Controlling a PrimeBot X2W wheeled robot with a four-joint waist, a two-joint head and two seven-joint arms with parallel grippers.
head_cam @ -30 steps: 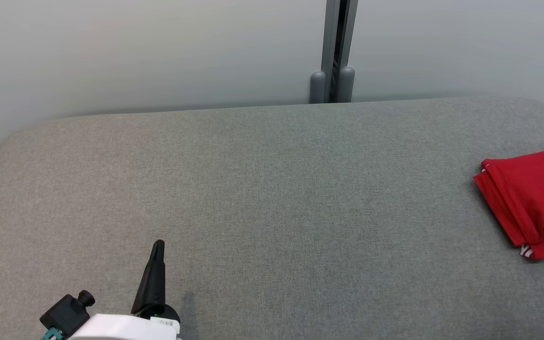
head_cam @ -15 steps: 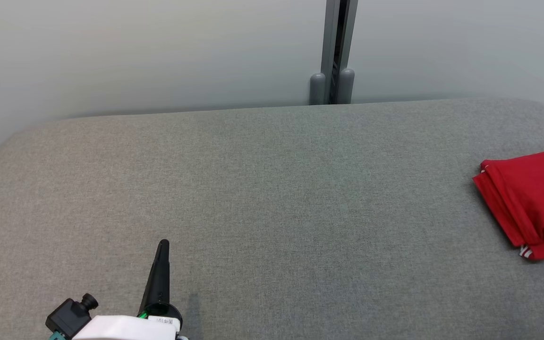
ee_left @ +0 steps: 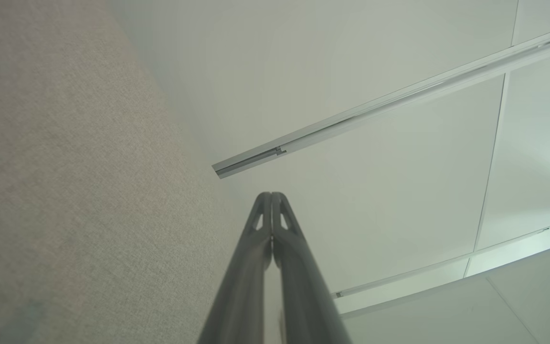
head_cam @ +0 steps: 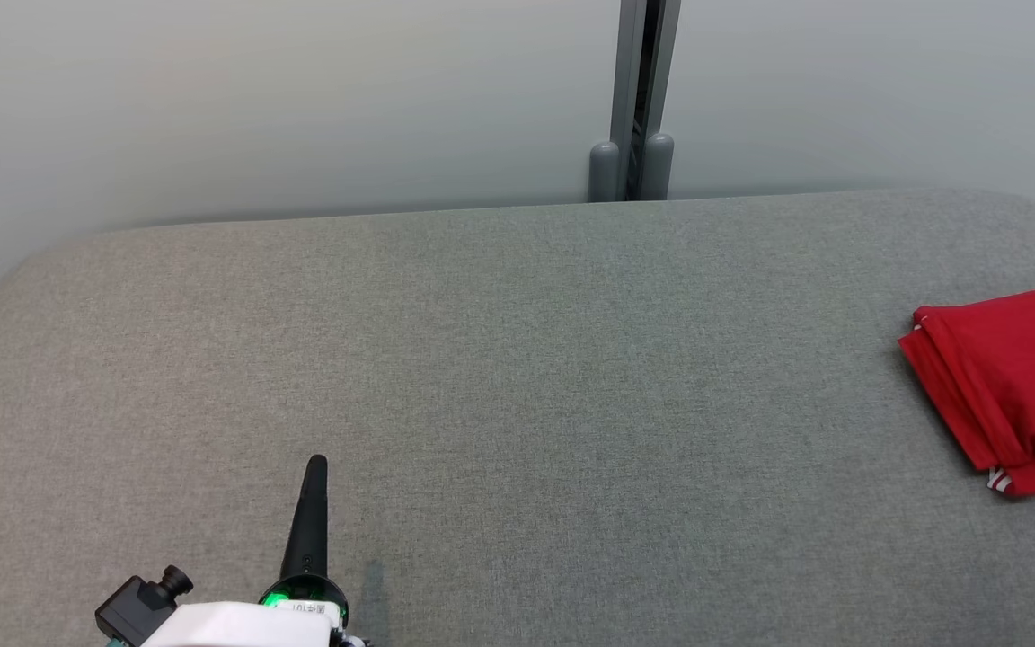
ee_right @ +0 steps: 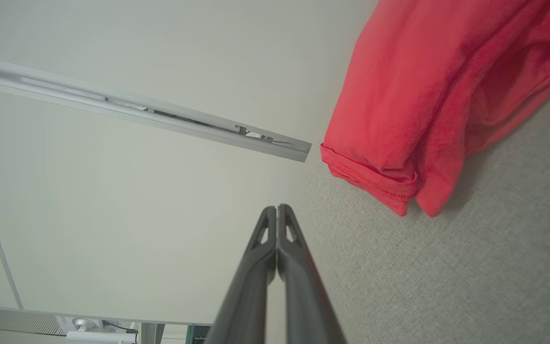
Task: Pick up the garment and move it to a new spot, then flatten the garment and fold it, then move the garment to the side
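**Both end effectors closed and empty; red garment folded at the bench's right end**

The left end effector [head_cam: 316, 467] has its fingers pressed together and holds nothing. In the head view it points up from the lower left, above the grey bench [head_cam: 517, 359]. Its wrist view shows the tips meeting against a pale wall [ee_left: 351, 200]. The right end effector [ee_right: 276, 209] is closed and empty too, seen from its own wrist camera, with the garment [ee_right: 399, 95] near it and not touching. That close view shows a stitched hem and stacked layers. The head view places the garment [head_cam: 1012, 386] folded at the bench's right end, well apart from the left end effector and cut off by the picture's edge.
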